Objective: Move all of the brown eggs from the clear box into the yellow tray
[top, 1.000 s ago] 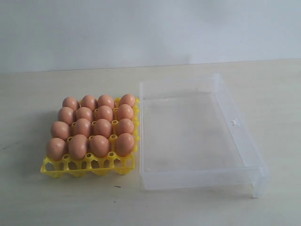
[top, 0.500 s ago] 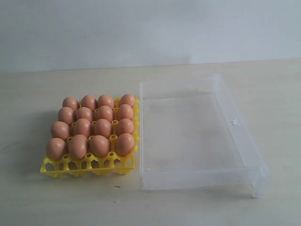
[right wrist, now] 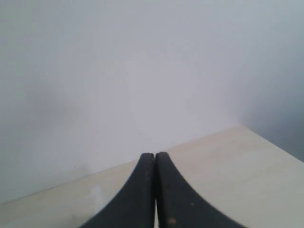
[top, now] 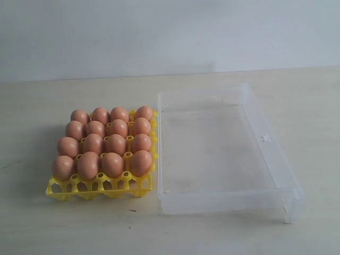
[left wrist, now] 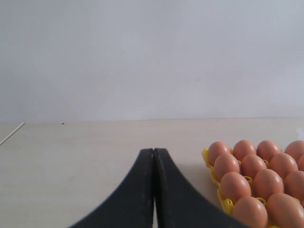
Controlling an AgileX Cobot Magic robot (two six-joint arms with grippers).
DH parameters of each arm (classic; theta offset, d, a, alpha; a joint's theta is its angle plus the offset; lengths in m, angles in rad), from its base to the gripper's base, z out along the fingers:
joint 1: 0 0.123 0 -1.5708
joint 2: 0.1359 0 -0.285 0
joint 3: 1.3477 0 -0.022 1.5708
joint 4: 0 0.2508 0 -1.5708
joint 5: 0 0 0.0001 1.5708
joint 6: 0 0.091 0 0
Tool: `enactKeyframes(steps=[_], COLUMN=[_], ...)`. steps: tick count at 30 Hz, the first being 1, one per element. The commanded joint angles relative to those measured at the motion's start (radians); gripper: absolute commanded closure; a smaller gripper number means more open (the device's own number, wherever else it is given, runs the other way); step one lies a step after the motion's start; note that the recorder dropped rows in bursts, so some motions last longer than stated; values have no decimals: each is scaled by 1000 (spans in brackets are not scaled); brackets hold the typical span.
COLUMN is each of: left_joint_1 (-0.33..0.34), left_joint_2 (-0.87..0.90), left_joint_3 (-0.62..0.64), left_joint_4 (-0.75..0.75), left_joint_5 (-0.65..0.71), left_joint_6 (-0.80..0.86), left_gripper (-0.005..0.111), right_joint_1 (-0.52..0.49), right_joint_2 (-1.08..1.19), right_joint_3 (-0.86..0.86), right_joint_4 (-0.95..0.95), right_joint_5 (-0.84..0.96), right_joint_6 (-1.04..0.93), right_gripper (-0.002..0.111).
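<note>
A: How many brown eggs (top: 103, 143) are there, and where?
B: Sixteen, in four rows of four. All sit in the yellow tray (top: 101, 188), left of centre in the exterior frame. There is one tray and one clear box (top: 223, 202).
A: What are they like?
B: The eggs are smooth, oval and orange-brown, all alike. The tray is bright yellow plastic, square, with round openings along its lower edge. The box is transparent plastic, rectangular and shallow, with low walls and a rim. It lies centre-right, its left wall just beside the tray.
A: What carries them?
B: A pale, matt surface (top: 53, 228), with a plain whitish wall (top: 159, 32) across the top of the frame.
A: The left end effector (left wrist: 154, 159)?
B: Black, with tapered fingers pressed together and gripping nothing; eggs lie near it. The right end effector (right wrist: 155, 161) looks the same, closed tight with nothing in it.
</note>
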State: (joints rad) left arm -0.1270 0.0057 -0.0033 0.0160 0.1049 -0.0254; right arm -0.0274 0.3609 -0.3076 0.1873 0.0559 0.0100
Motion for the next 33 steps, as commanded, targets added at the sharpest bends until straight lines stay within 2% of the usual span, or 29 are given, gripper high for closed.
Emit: enactKeyframes(steps=[1,16,20,24,29,33], left_joint_1=[-3,-3,-3,-3,-3,-3], left_joint_2=[-6,-6,-6,-6,-6,-6], left_joint_3=[3,3,3,3,3,3], left_joint_4=[-7,-7,-7,-7,-7,-7], left_joint_5=[-2,-2,-2,-2,0,0], left_joint_6=[-4,-4,-4,-4,-4,-4], left_gripper=[107,107,107,107,107,107], right_joint_1=[4,4,4,4,4,4], right_joint_2=[-14,-16,-105,-346,-361,-361], right_joint_3=[2,11,106,301,308,308], right_joint_4=[4,4,-76,-95,-119,-122], right_joint_5=[1,8,26,26,187,203], right_joint_6=[-10,-10,-10,-10,-10,-40], right_gripper=[108,108,108,108,108,108])
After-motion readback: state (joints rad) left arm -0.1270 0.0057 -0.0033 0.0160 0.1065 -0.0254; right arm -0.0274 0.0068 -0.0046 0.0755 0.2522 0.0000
